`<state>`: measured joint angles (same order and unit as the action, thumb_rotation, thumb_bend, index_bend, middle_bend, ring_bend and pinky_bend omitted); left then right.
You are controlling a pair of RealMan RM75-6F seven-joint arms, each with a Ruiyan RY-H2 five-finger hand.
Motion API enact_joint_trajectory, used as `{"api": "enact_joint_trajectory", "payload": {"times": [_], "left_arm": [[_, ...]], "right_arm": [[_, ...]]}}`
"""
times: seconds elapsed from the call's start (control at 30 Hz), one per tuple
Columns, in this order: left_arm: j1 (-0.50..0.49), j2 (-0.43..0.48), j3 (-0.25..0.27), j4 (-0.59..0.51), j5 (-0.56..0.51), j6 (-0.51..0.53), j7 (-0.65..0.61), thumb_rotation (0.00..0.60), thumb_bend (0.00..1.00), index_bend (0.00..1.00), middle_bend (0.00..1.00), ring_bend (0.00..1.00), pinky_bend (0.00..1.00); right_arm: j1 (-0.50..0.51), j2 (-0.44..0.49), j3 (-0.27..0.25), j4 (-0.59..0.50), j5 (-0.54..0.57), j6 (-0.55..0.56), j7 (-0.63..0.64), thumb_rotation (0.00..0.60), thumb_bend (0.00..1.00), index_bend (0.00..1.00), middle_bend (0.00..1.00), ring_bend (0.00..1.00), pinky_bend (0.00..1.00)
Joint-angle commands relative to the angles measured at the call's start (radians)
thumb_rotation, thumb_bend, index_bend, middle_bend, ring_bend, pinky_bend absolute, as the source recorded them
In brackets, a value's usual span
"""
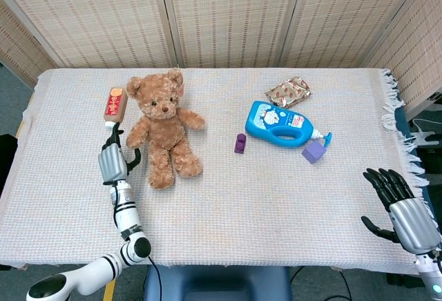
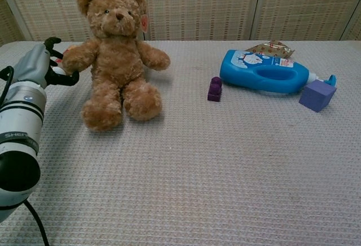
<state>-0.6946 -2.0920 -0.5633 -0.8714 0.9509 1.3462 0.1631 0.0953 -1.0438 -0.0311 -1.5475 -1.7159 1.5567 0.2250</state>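
Note:
A brown teddy bear [image 1: 164, 130] sits upright at the table's left, also in the chest view [image 2: 115, 54]. My left hand [image 1: 112, 160] stands just left of the bear with fingers apart and nothing in it. In the chest view the left hand [image 2: 38, 65] has its thumb close to the bear's paw; I cannot tell whether they touch. A red-brown tube [image 1: 114, 104] with a white cap lies just beyond the hand. My right hand [image 1: 402, 206] hovers at the front right corner, fingers spread and empty.
A blue bottle [image 1: 279, 123] lies on its side right of centre, with a snack packet [image 1: 288, 92] behind it. A small purple brick [image 1: 239, 143] and a purple cube [image 1: 314, 151] lie near the bottle. A fringed cloth [image 1: 276, 204] covers the table.

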Motion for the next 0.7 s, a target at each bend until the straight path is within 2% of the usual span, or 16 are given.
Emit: {"api": "enact_joint_trajectory", "payload": {"times": [0.03, 0.2, 0.4, 0.7], "left_arm": [[-0.003, -0.005, 0.0, 0.013, 0.004, 0.002, -0.008, 0.6, 0.4, 0.11, 0.25, 0.25, 0.3], [-0.015, -0.033, 0.008, 0.084, 0.042, 0.032, -0.072, 0.6, 0.4, 0.19, 0.33, 0.33, 0.36], [-0.027, -0.053, 0.006, 0.133, 0.047, 0.026, -0.091, 0.6, 0.41, 0.31, 0.42, 0.4, 0.41], [-0.039, -0.068, 0.007, 0.177, 0.07, 0.043, -0.123, 0.6, 0.43, 0.39, 0.48, 0.45, 0.44]], "right_arm": [[0.0, 0.0, -0.001, 0.0, -0.001, -0.001, 0.0, 0.6, 0.15, 0.0, 0.04, 0.0, 0.04], [0.002, 0.001, -0.002, -0.002, 0.0, -0.006, -0.003, 0.6, 0.15, 0.0, 0.04, 0.0, 0.04], [0.001, 0.002, -0.002, -0.003, 0.001, -0.007, -0.004, 0.6, 0.15, 0.0, 0.04, 0.0, 0.04], [0.004, 0.002, -0.001, -0.005, 0.005, -0.013, -0.005, 0.6, 0.15, 0.0, 0.04, 0.0, 0.04]]}}
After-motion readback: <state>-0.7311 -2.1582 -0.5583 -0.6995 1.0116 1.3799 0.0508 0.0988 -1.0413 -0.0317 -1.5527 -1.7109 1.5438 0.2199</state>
